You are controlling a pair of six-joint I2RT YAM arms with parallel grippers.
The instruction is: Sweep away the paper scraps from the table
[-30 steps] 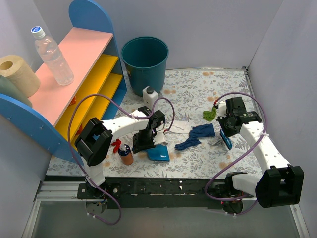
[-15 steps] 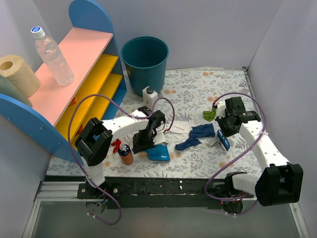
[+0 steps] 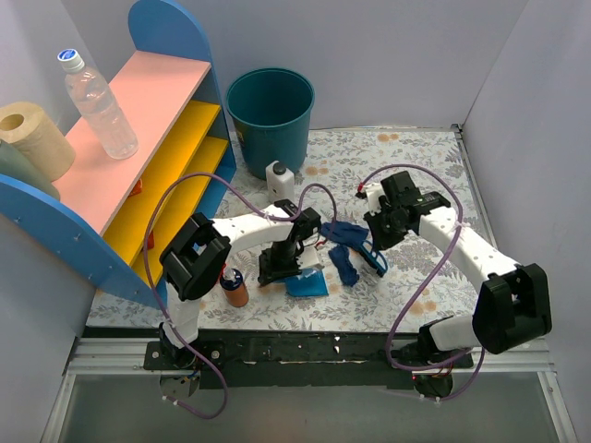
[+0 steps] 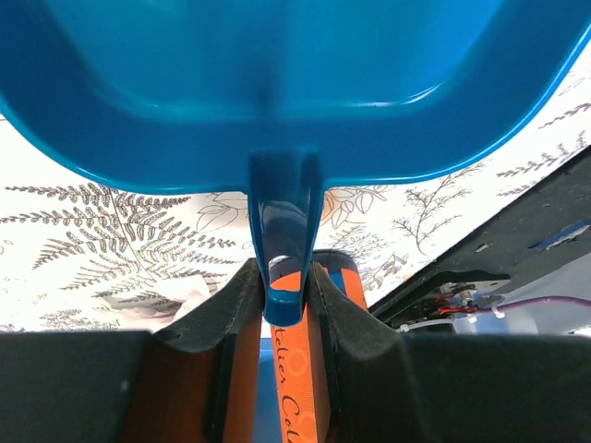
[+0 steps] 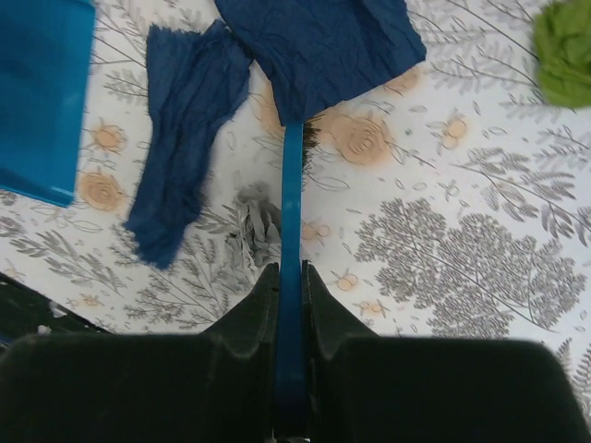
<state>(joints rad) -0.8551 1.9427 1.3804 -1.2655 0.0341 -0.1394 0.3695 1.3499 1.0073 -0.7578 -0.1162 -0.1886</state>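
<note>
My left gripper is shut on the handle of the blue dustpan, which rests on the table. My right gripper is shut on the blue hand brush. The brush head touches a dark blue scrap. A second dark blue scrap lies between the brush and the dustpan. A silver-grey wad lies left of the brush, a green wad at the far right, and a white scrap beside the left fingers.
An orange bottle stands just left of the dustpan. A teal bin and a small white bottle stand at the back. The pink-and-yellow shelf unit with a water bottle fills the left side.
My right arm has swung left with the brush, pushing the dark blue scraps toward the dustpan. My left gripper and the dustpan have shifted slightly right.
</note>
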